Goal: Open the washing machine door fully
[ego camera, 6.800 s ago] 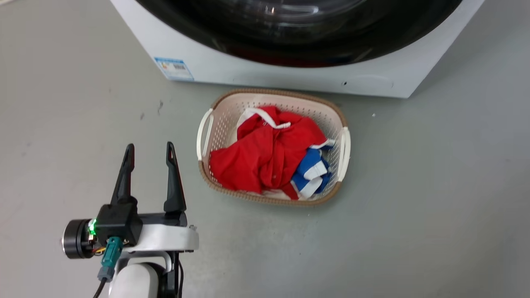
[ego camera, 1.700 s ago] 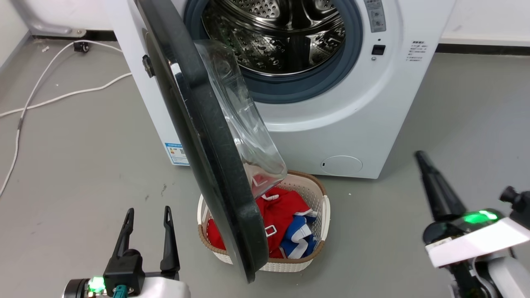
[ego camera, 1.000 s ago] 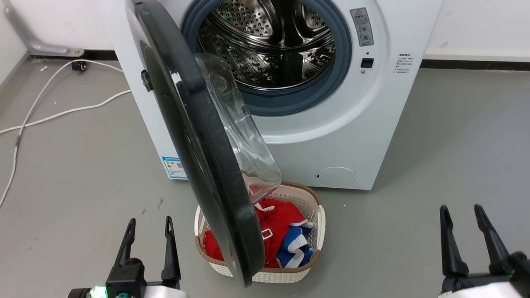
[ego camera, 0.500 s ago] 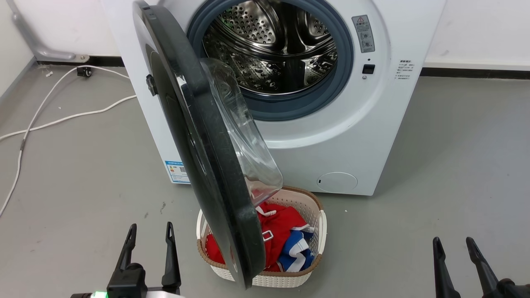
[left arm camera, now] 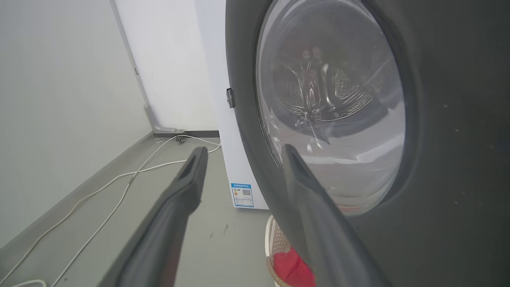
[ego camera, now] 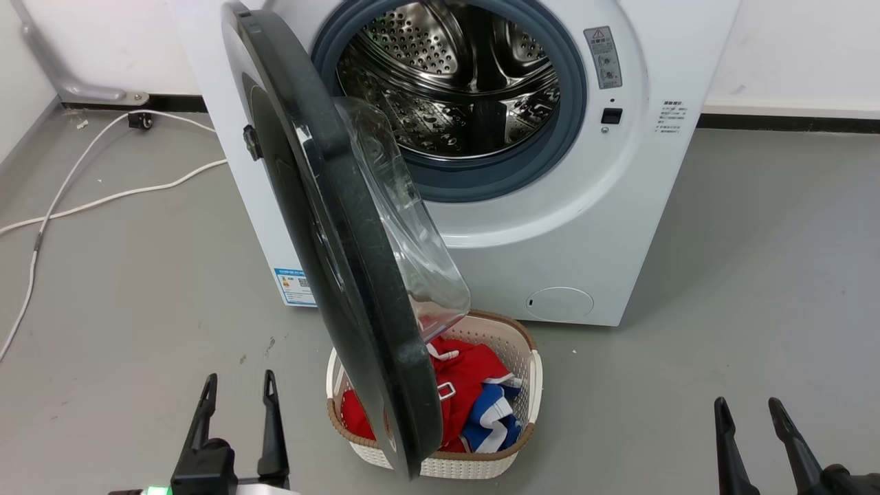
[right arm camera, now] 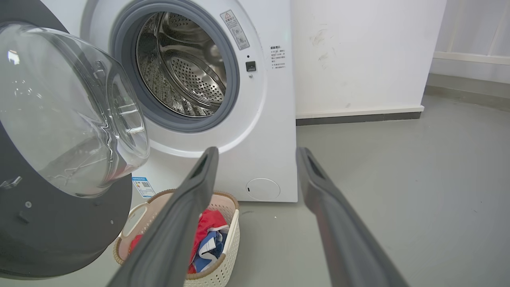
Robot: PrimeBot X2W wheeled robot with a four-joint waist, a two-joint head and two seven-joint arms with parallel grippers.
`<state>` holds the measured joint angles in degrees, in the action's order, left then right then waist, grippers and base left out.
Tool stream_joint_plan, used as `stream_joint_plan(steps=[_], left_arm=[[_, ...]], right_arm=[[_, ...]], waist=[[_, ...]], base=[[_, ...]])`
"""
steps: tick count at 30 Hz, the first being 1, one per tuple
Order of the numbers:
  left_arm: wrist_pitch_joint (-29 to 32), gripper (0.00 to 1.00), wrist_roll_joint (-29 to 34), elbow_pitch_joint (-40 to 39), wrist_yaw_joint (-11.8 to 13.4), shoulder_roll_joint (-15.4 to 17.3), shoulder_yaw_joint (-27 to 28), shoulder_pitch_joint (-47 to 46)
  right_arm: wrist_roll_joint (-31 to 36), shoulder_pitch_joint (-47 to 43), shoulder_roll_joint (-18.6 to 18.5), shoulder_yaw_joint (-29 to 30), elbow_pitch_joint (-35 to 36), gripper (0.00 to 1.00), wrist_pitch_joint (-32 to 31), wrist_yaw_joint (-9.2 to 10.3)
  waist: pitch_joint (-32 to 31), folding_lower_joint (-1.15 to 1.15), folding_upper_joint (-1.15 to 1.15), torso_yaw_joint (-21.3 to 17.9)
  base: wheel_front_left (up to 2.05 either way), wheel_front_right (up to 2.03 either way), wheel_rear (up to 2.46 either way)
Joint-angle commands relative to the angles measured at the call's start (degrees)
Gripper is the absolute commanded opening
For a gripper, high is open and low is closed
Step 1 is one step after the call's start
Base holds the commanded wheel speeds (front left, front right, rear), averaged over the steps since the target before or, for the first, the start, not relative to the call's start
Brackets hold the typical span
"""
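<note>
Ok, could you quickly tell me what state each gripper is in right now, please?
Left gripper: open, holding nothing.
Right gripper: open, holding nothing.

washing machine door [ego camera: 357, 289] swung out edge-on toward the near side, barring the drum [ego camera: 454, 82] from the left gripper [ego camera: 238, 377], laundry basket [ego camera: 535, 385] beneath its near edge, bare floor [ego camera: 722, 275] and free way to the drum on the right, white cable [ego camera: 103, 200] far left
</note>
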<state>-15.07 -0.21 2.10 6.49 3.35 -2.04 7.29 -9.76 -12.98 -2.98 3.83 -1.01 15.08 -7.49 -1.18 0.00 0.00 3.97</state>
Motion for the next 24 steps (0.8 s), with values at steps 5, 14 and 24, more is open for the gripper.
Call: stream_joint_plan(steps=[5, 14, 24], left_arm=[[-0.2, 0.00, 1.1, -2.4, 0.9, 1.4, 0.3, -1.4], [-0.1, 0.00, 3.2, -12.7, 2.5, 4.9, 0.4, -5.6], [-0.1, 0.00, 5.9, -25.0, 3.2, 8.5, -3.4, -9.6]], right_arm=[[0.4, -0.1, 0.2, 0.1, -0.1, 1.00, 0.1, -0.01], [0.7, 0.0, 0.2, -0.2, -0.1, 1.00, 0.1, -0.01], [0.3, 0.3, 0.2, -0.6, -0.4, 1.00, 0.1, -0.01]], waist=[[-0.3, 0.00, 0.00, 0.2], [-0.8, 0.00, 0.00, 0.6], [-0.5, 0.00, 0.00, 0.2]], base=[[0.00, 0.00, 0.00], [0.00, 0.00, 0.00], [0.00, 0.00, 0.00]])
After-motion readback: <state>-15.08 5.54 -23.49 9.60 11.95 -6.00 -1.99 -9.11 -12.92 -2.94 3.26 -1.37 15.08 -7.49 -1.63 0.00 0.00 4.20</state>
